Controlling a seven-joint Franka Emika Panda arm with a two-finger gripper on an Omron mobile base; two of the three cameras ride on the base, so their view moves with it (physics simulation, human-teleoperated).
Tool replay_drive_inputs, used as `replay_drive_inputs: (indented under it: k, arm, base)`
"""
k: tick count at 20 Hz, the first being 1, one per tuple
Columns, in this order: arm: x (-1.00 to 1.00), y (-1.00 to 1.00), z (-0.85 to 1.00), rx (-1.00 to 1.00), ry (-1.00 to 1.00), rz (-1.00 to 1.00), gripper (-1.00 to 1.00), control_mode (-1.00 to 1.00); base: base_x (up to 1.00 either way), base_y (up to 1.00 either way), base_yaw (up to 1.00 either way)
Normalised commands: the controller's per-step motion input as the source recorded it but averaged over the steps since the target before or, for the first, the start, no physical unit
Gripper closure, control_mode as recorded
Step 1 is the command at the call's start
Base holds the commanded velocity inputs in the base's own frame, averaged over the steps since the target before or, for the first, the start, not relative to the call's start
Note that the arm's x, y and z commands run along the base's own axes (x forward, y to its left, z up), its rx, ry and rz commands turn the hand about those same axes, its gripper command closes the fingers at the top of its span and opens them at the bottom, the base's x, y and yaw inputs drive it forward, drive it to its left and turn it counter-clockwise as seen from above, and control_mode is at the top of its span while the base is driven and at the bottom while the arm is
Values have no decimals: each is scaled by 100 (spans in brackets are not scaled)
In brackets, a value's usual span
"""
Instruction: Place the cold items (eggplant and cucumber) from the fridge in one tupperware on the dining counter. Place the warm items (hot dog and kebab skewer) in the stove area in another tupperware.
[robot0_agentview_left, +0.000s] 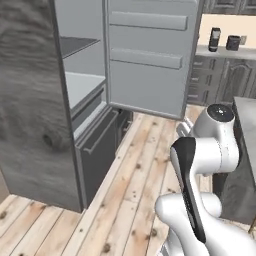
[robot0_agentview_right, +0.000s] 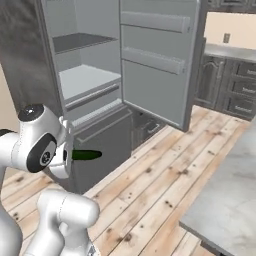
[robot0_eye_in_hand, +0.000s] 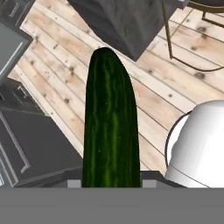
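A dark green cucumber (robot0_eye_in_hand: 111, 127) stands lengthwise up the middle of the hand view, and my gripper (robot0_eye_in_hand: 111, 183) is shut on its lower end. From the right base view the cucumber (robot0_agentview_right: 88, 155) pokes out sideways past my arm's wrist, low in front of the open fridge (robot0_agentview_right: 85, 80), above the wooden floor. The fridge shelves that show in the left base view (robot0_agentview_left: 80, 85) are bare. Along the right side runs the grey dining counter (robot0_agentview_right: 225, 195). The eggplant, tupperware, hot dog and kebab skewer are out of view.
The fridge door (robot0_agentview_left: 145, 55) hangs wide open toward the room. Dark cabinets (robot0_agentview_right: 235, 85) line the back wall, with two black items (robot0_agentview_left: 214, 39) on their countertop. A metal stool frame (robot0_eye_in_hand: 192, 39) stands by the counter's corner. The wooden floor (robot0_agentview_left: 135, 180) lies open between fridge and counter.
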Motion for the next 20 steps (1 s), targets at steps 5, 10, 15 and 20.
replay_drive_inputs:
  k: [5, 10, 15, 20]
  arm:
    - [0, 0, 0, 0, 0, 0, 100, 100]
    - [0, 0, 0, 0, 0, 0, 100, 100]
    - [0, 0, 0, 0, 0, 0, 100, 100]
    - [0, 0, 0, 0, 0, 0, 100, 100]
  base:
    - [-83, 22, -33]
    - [-33, -69, -2]
    - [-38, -98, -5]
    - [-26, -70, -36]
